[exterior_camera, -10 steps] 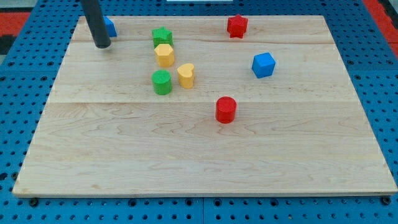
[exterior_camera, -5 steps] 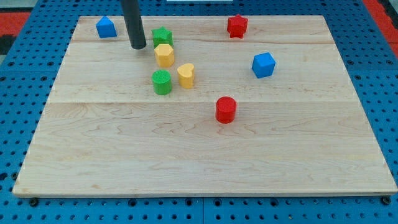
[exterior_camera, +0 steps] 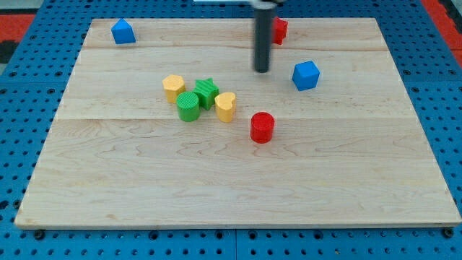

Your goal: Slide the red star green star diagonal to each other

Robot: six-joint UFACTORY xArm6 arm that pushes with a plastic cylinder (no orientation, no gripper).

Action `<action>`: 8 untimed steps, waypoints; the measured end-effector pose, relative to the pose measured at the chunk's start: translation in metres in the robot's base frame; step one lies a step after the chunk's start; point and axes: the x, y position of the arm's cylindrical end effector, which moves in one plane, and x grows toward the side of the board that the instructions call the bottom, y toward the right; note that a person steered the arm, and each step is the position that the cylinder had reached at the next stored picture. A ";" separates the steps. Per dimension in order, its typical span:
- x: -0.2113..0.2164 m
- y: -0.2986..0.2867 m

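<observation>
The red star [exterior_camera: 280, 29] sits near the view's top, right of centre, partly hidden behind my rod. The green star [exterior_camera: 207, 92] lies left of centre, packed between a yellow hexagon [exterior_camera: 172, 87], a green cylinder [exterior_camera: 188, 107] and a yellow heart-like block [exterior_camera: 226, 106]. My tip [exterior_camera: 262, 70] rests on the board just below the red star and well to the right of the green star, touching neither.
A blue cube [exterior_camera: 306, 75] lies right of my tip. A red cylinder [exterior_camera: 262, 127] stands below the tip. A blue house-shaped block [exterior_camera: 123, 32] sits at the view's top left. The wooden board [exterior_camera: 231, 209] lies on a blue pegboard.
My tip swept right from the view's top left to below the red star. The green star was pushed down and right into the cluster; the yellow hexagon shifted left, the yellow heart down.
</observation>
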 end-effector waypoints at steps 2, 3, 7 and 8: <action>-0.100 0.058; -0.108 0.019; -0.090 -0.044; -0.073 -0.106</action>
